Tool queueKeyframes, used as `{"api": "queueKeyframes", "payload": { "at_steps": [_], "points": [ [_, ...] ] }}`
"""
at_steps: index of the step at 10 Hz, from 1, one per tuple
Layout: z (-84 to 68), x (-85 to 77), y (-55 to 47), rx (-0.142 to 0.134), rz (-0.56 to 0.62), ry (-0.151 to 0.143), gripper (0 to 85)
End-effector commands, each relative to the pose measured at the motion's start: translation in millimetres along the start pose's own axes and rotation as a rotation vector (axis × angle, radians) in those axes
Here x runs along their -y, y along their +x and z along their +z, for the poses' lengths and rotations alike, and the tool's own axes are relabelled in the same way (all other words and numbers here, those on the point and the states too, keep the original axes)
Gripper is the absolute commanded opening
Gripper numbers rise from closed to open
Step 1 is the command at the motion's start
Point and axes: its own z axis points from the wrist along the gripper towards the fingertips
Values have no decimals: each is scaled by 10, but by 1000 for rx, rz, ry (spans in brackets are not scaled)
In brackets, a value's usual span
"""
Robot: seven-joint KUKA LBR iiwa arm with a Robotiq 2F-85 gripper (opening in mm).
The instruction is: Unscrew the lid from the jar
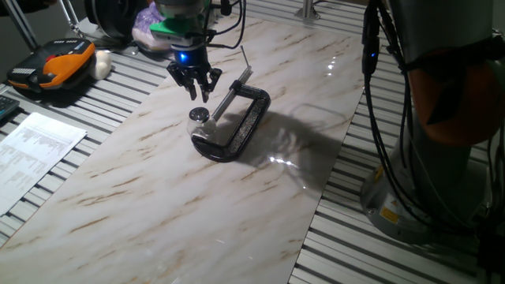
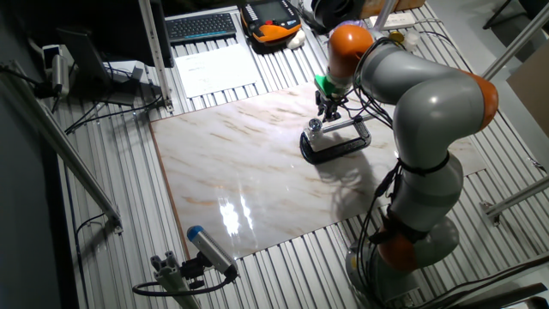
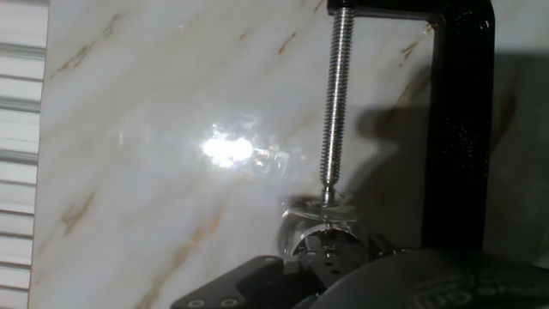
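The small glass jar (image 1: 202, 128) sits on the marble table (image 1: 142, 189), held inside the black C-clamp (image 1: 241, 126), with its shiny lid (image 1: 199, 115) on top. The gripper (image 1: 196, 88) hangs just above the lid, its jaws a little apart and holding nothing. The clamp's long screw (image 3: 334, 103) runs to the jar's side.

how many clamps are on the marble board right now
1: a black C-clamp lying flat mid-board, gripping the jar below the gripper. None other seen.
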Motion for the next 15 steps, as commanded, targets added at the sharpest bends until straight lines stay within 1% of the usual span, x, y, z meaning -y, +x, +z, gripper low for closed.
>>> {"api": "queueKeyframes", "payload": {
  "at_steps": [1,2,3,4,5,6,7,8,9,10,12,13,14,15],
  "points": [
    [4,-1,2,-1,-1,0,340],
    [-2,3,1,3,-4,4,340],
    [-7,3,-1,17,-13,18,340],
    [-15,-10,9,28,-19,29,340],
    [-33,-10,26,33,-18,35,340],
    [-69,-10,57,30,-18,33,340],
    [-109,-28,125,40,-8,45,340],
    [-126,-36,169,41,1,47,340],
    [-107,-33,186,47,-8,53,340],
    [-79,-13,181,36,-33,41,340],
    [-46,12,174,-8,-48,3,340],
    [-23,21,172,-2,-62,8,340],
    [-20,23,176,-12,-39,-3,340],
    [-34,36,180,2,-148,10,340]
  ]
}}
